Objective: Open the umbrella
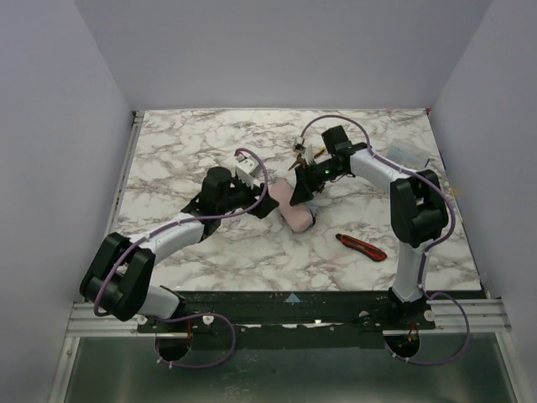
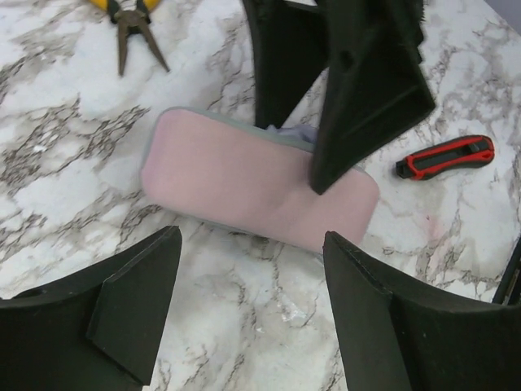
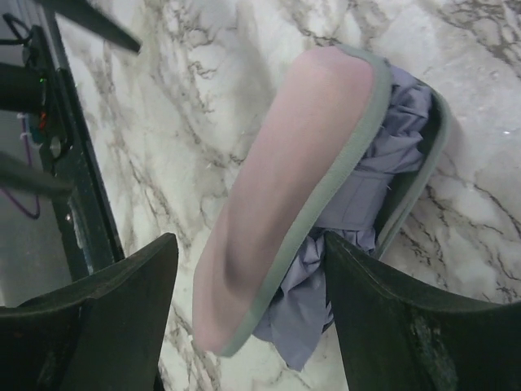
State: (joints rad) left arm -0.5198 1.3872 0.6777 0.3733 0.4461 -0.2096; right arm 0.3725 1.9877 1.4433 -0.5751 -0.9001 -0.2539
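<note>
The pink case point(image 1: 294, 217) lay ajar on the surface point(image 1: 185, 151), clear of every edge, umbrella point(image 3: 383, 163) bunched inside. Left hand point(image 2: 250, 244) and right hand point(image 3: 250, 244) gaped, empty

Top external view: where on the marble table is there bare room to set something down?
Bare: far left, between the table edge and the left arm; also the near strip in front of the pink case. Crowded: the middle, where the left end effector and right end effector meet at the case, pliers behind, utility knife to its right.
</note>
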